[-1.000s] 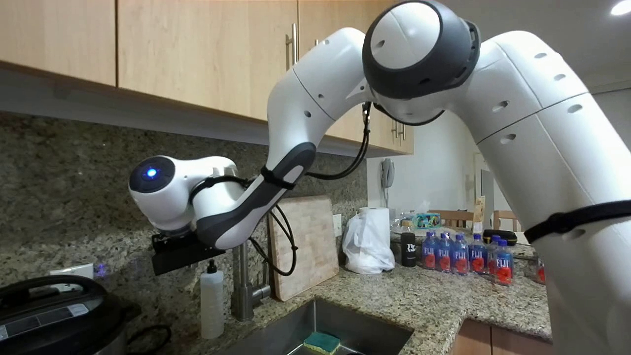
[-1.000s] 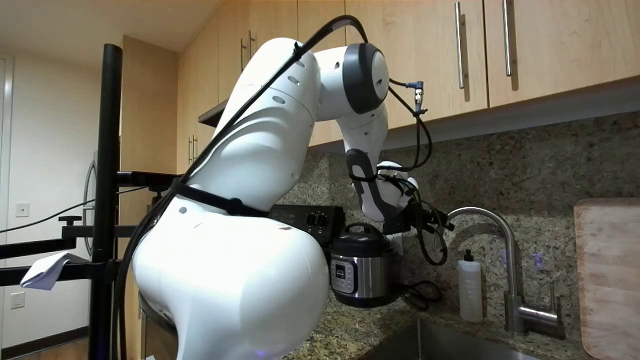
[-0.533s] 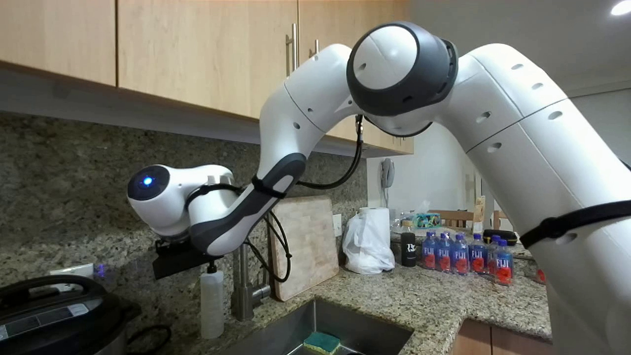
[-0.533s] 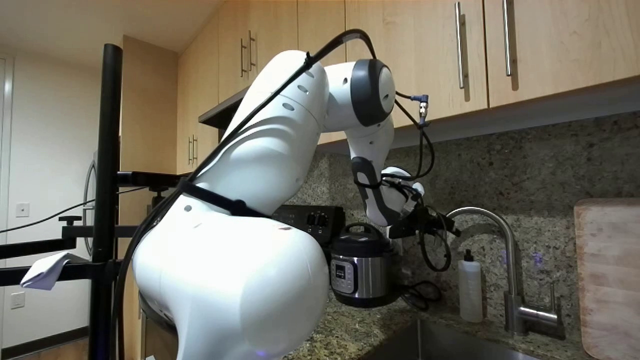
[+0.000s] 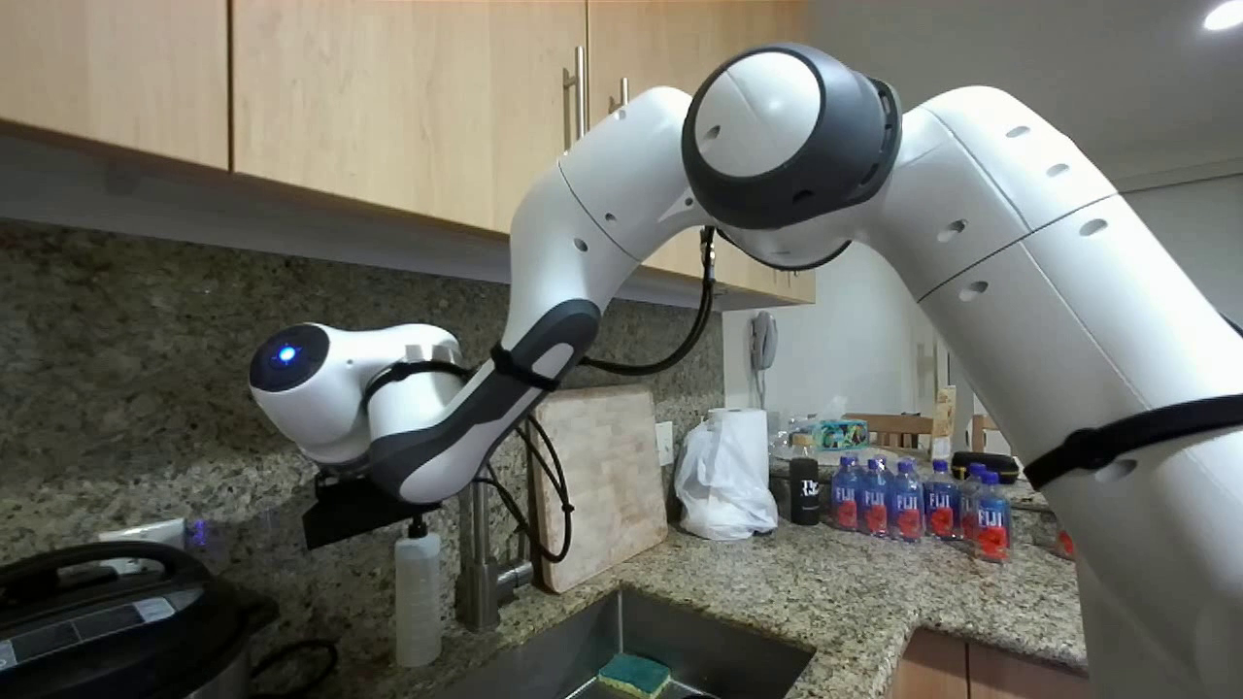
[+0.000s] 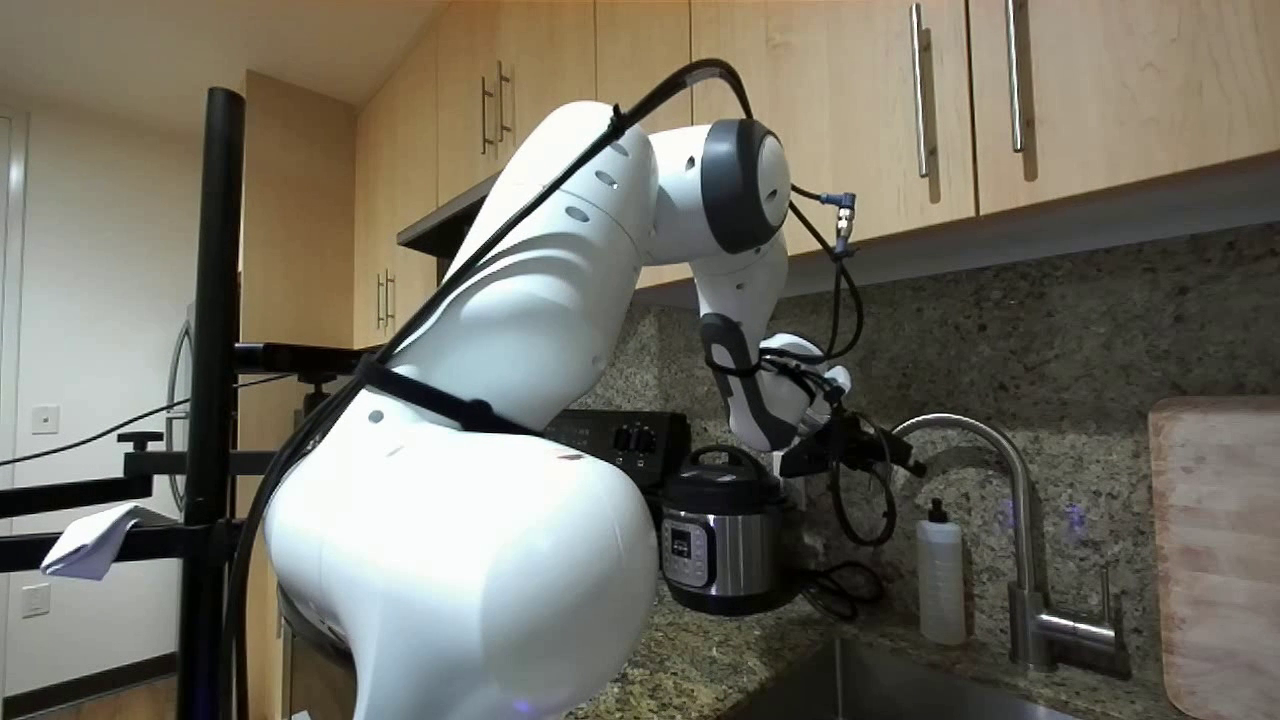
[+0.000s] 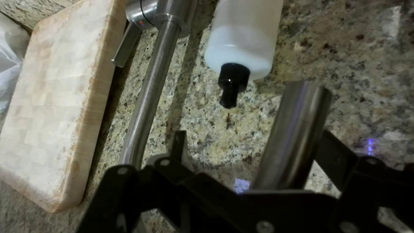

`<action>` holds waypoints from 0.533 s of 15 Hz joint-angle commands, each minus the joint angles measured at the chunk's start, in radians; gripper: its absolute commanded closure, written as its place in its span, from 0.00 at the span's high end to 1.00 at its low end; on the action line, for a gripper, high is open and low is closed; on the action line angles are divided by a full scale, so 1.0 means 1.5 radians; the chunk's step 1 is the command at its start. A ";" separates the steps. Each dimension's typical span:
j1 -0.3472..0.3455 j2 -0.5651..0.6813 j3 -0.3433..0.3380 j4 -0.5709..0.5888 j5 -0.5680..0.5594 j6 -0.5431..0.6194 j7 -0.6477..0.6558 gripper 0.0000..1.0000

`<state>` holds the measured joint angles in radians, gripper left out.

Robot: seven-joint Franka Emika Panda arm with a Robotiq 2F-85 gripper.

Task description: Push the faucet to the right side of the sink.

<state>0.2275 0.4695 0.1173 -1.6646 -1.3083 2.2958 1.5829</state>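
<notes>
Tool (image 7: 252,134) around faucet (image 7: 296,136), soap bottle (image 7: 242,45) below

Faucet (image 6: 1023,540) in both exterior views, wrist view (nearest)

FIJI on blue-capped bottles (image 5: 909,510) | white lettering (image 5: 805,487) (too small to read) on dark bottle (image 5: 804,510)

In both exterior views the faucet (image 6: 1023,530) stands behind the sink (image 5: 714,636), between the soap bottle (image 6: 940,585) at left and the cutting board (image 6: 1215,550) at right; the cooker (image 6: 728,540) sits farther left. A sponge (image 5: 634,675) lies in the sink. In the wrist view the spout's end (image 7: 292,136) seems to lie between the fingers (image 7: 336,158) of the gripper (image 7: 254,145).
</notes>
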 commanded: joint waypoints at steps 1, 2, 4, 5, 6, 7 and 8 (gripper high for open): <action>-0.001 -0.016 -0.007 -0.018 0.024 -0.023 0.001 1.00; -0.001 -0.020 -0.008 -0.022 0.026 -0.024 0.004 1.00; -0.003 -0.030 -0.008 -0.032 0.032 -0.024 0.011 1.00; -0.002 -0.035 -0.009 -0.036 0.033 -0.026 0.017 1.00; -0.002 -0.040 -0.010 -0.041 0.034 -0.028 0.022 1.00; -0.002 -0.044 -0.010 -0.045 0.036 -0.031 0.025 1.00; -0.002 -0.049 -0.011 -0.050 0.040 -0.035 0.028 1.00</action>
<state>0.2280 0.4540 0.1140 -1.6751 -1.2691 2.2711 1.5952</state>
